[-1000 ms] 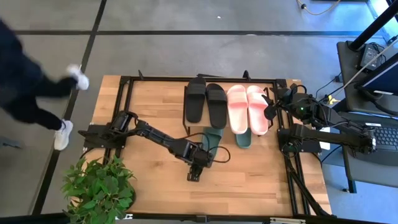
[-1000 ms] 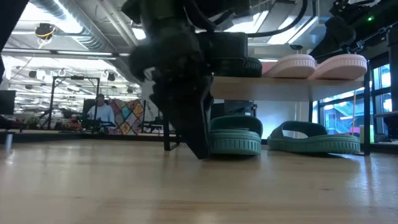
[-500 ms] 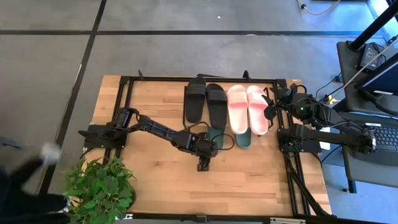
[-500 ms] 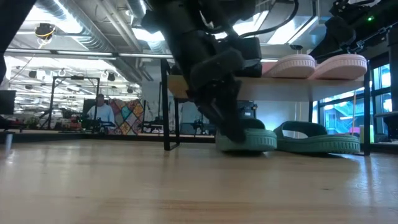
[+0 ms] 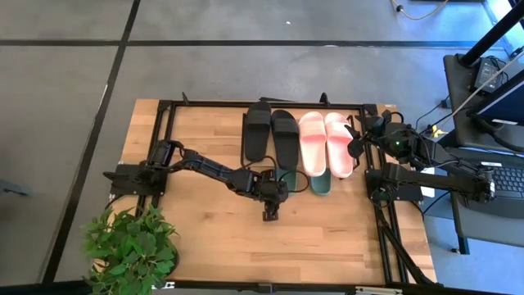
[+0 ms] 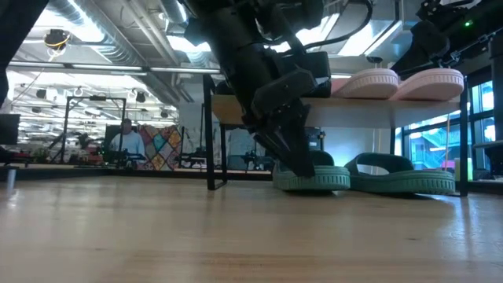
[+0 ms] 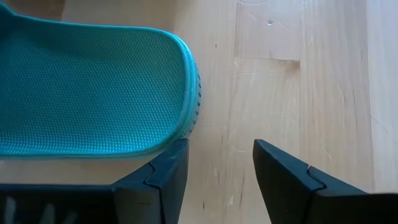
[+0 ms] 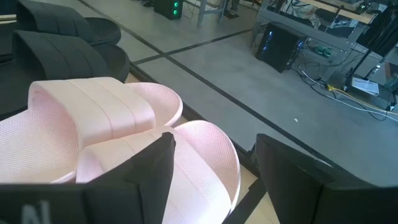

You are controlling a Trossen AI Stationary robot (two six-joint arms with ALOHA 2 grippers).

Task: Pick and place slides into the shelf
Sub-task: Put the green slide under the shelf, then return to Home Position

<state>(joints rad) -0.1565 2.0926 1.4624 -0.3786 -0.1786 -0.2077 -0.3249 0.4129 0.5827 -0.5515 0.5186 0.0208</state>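
High view: the shelf [image 5: 168, 105] occupies the far half of the wooden table [image 5: 213, 246]. On its upper level lie the black slides [image 5: 272, 135] at about 12 o'clock from table centre, with the pink slides [image 5: 326, 141] just beside them toward 3 o'clock. Both green slides [image 5: 321, 183] sit under that level, only their near ends showing. The left gripper [image 5: 268, 215] is low over the table, just beside the near end of the left-hand green slide. The right gripper [image 5: 354, 141] hangs at the 3 o'clock edge of the pink pair. A potted plant [image 5: 129, 248] stands at the table's 7 o'clock corner.

Low view: the left gripper [image 6: 295, 161] reaches down to the green slide [image 6: 313, 178] and hides its left part; contact cannot be confirmed. The second green slide [image 6: 401, 179] lies on the table to the right. Pink slides [image 6: 401, 81] rest on the level above. A person [image 6: 126, 141] sits far off in the room.

Left wrist view: the left gripper [image 7: 219, 163] has its jaws parted and nothing between them; one finger [image 7: 163, 174] sits at the edge of the green slide's [image 7: 87, 93] heel, over bare table [image 7: 298, 74].

Right wrist view: the right gripper [image 8: 214, 163] has its jaws apart and holds nothing, the pink slides [image 8: 112, 137] directly ahead, the black slides [image 8: 62, 46] beyond.
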